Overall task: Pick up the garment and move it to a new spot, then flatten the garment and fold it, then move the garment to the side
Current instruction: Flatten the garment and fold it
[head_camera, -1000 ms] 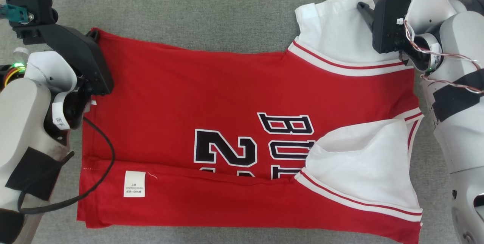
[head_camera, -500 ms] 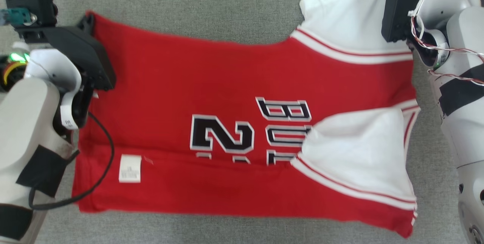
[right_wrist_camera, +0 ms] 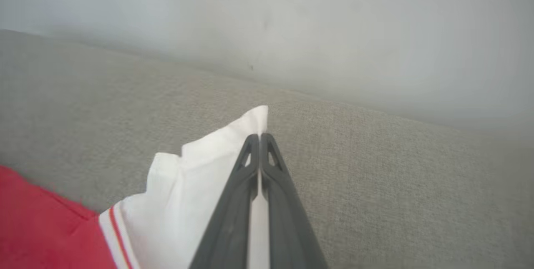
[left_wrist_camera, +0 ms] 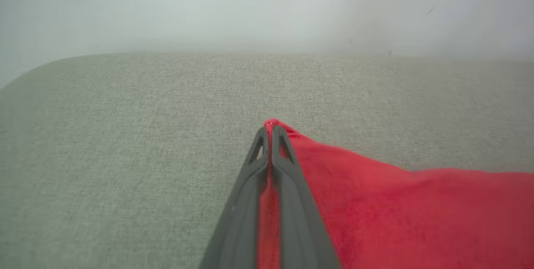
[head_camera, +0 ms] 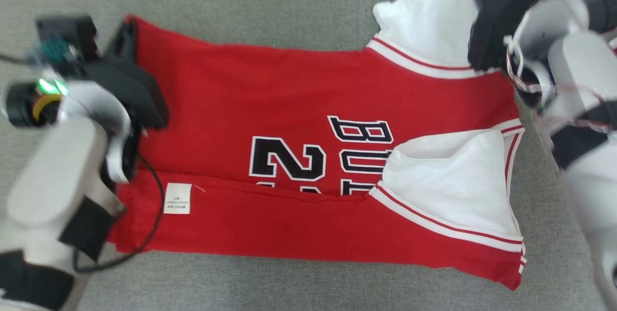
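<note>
One garment, mid-frame. The left jaws clamp its red corner; the right jaws, its white sleeve.

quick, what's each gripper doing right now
Left gripper: shut on a red corner of the garment.
Right gripper: shut on the garment's white edge.

Garment on fabric surface; left gripper at its left corner, right gripper opposite
</note>
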Available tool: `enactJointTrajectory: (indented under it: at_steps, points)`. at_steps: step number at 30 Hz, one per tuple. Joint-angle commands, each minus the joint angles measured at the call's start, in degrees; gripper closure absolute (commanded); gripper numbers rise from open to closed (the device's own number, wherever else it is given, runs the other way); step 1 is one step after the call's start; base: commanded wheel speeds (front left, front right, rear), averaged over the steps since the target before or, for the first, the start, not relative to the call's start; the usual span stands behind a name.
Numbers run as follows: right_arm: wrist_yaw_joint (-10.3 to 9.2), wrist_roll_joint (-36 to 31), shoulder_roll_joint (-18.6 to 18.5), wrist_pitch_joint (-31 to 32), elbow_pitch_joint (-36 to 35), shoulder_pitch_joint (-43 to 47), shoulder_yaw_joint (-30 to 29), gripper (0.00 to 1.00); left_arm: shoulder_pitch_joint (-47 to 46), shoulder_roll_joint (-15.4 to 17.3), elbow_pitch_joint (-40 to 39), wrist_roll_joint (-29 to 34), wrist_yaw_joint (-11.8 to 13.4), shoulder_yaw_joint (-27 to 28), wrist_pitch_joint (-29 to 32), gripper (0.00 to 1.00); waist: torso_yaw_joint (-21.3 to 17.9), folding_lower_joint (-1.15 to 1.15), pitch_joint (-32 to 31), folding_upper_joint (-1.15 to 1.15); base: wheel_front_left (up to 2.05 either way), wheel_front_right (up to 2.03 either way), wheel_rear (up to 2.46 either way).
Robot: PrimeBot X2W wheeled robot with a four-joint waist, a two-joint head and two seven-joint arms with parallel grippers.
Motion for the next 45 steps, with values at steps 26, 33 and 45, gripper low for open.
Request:
enactJointTrajectory:
  at_steps: [26, 33, 45]
  points:
    - [-0.16, 23.6, -18.1, 10.2, -57.7, 47.6, -12.3, 1.0, 17.8, -0.6, -1.2, -2.8, -0.3, 1.3, -15.6, 1.0, -0.8, 0.0, -10.2, 0.0, 0.0, 0.0, 0.0]
    - [-0.15, 20.1, -16.3, 9.3, -57.3, 43.3, -11.9, 1.0, 13.9, -0.8, 0.8, -2.5, -1.6, 1.5, -16.6, 1.0, -2.3, 0.0, -9.7, 0.0, 0.0, 0.0, 0.0]
    - [-0.15, 25.1, -17.3, 7.8, -53.5, 44.7, -7.5, 1.0, 16.6, -1.9, 2.5, -4.8, -3.4, 4.7, -19.2, 1.0, -1.6, 0.0, -11.7, 0.0, 0.0, 0.0, 0.0]
